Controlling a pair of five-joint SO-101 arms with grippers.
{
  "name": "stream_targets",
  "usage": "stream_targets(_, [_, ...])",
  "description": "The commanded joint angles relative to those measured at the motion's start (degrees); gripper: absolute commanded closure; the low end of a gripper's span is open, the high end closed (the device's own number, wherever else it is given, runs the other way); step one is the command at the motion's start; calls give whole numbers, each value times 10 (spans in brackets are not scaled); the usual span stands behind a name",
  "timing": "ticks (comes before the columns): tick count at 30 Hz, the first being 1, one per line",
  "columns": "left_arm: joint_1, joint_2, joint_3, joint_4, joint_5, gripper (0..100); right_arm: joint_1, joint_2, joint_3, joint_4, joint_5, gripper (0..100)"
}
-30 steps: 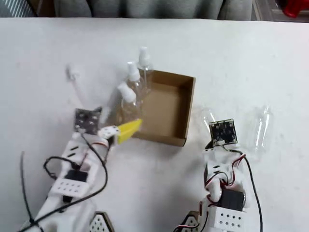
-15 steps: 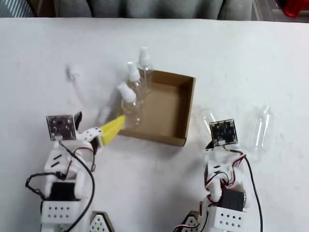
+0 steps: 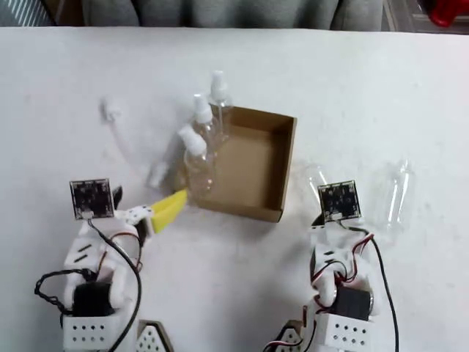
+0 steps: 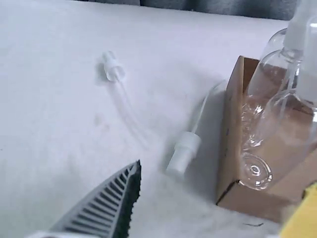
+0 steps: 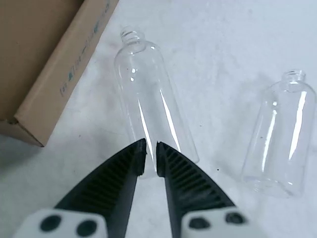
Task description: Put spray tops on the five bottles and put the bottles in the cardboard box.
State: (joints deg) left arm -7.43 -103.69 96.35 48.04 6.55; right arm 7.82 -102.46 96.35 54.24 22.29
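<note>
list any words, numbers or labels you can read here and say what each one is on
Print on the outer wall of the cardboard box: a few small marks, too small and blurred to read.
Bottle beside the box and bottle farther off: clear plastic, no label to be seen.
Nothing else carries text that can be read.
</note>
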Motion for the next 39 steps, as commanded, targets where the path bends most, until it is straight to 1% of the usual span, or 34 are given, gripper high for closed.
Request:
stream_targets(1, [-26,2,7,17,7,551,4,-4,5,3,5,984])
stream_targets(5, [-44,0,7,54,7,551,4,-4,5,3,5,984])
stream_targets(22, [-44,0,7,55,7,557,-4,-6,5,2,5,984])
stream_targets(23, [-44,0,7,55,7,574,-4,-6,5,2,5,984])
stream_targets(25, [-44,0,7,55,4,647,-3,-7,5,0,5,984])
stream_targets(29, [-43,0,7,42,-6,865,0,-7,5,-1,5,984])
stream_targets(31, [-43,0,7,39,-49,962,-2,-7,5,-1,4,984])
stream_targets(32, [-42,0,7,43,-75,988,-2,-7,5,-1,4,984])
stream_targets(34, [-41,3,7,49,-101,954,-2,-7,5,-1,4,984])
stream_targets(39, [-40,3,7,76,-91,945,0,-7,5,-1,4,984])
